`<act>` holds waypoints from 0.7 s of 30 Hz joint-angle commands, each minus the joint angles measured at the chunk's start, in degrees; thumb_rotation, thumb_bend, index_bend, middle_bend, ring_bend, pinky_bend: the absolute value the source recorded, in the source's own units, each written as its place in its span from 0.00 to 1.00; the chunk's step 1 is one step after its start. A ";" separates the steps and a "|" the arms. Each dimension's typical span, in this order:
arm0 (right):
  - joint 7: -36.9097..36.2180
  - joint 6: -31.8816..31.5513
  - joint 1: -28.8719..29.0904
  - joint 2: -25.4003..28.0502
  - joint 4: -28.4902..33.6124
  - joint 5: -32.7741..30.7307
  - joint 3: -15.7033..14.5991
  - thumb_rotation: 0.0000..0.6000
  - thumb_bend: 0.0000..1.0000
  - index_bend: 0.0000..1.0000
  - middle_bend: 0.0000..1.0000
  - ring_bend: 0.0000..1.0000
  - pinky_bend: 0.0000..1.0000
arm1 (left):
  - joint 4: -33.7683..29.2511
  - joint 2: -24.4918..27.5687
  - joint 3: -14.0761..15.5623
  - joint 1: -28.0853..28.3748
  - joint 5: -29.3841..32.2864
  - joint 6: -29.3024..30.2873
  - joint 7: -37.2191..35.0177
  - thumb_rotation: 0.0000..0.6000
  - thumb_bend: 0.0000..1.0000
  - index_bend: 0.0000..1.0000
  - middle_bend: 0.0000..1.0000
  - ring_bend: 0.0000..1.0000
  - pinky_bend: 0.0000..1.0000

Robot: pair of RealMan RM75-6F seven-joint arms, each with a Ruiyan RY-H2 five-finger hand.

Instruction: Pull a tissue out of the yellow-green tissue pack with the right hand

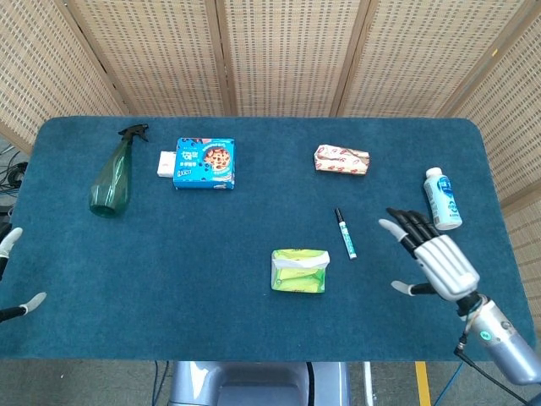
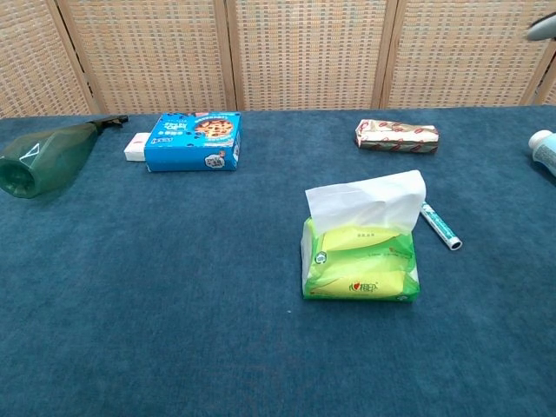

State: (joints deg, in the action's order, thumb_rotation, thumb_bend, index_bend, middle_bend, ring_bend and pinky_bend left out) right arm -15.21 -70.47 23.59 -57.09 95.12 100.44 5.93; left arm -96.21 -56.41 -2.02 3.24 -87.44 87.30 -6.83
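Observation:
The yellow-green tissue pack [image 1: 299, 271] [image 2: 359, 262] lies near the table's front middle. A white tissue [image 2: 366, 201] stands up out of its top. My right hand [image 1: 428, 255] hovers to the right of the pack, fingers spread, holding nothing, well apart from it. In the chest view only a fingertip [image 2: 542, 28] of it shows at the top right corner. My left hand [image 1: 10, 279] shows only as fingertips at the left edge, spread with nothing between them.
A teal marker [image 1: 345, 233] lies between the pack and my right hand. A white bottle [image 1: 443, 198] lies at the right, a wrapped packet [image 1: 341, 159] behind. A blue cookie box [image 1: 204, 162], a small white box [image 1: 165, 163] and a green spray bottle [image 1: 112, 176] sit at the back left.

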 commanded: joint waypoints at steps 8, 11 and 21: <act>9.77 20.12 12.82 -5.84 4.59 -6.90 3.23 1.00 0.00 0.05 0.10 0.00 0.16 | 0.45 0.75 -0.57 1.25 1.98 -3.01 -2.14 1.00 0.00 0.00 0.00 0.00 0.00; 15.27 23.39 14.75 -9.31 4.01 -11.79 4.08 1.00 0.00 0.13 0.16 0.05 0.22 | 0.74 0.94 -0.69 1.45 2.28 -3.44 -2.90 1.00 0.00 0.00 0.00 0.00 0.00; 26.21 24.70 17.70 -18.23 0.56 -19.92 4.03 1.00 0.29 0.42 0.47 0.34 0.45 | 0.98 1.21 -0.99 1.79 3.18 -4.25 -4.08 1.00 0.00 0.00 0.00 0.00 0.00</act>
State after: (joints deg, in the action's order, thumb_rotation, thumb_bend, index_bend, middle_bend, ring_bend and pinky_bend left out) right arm 10.18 -45.89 40.71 -74.35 96.44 81.28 9.93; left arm -95.24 -55.19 -3.00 5.02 -84.27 83.06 -10.90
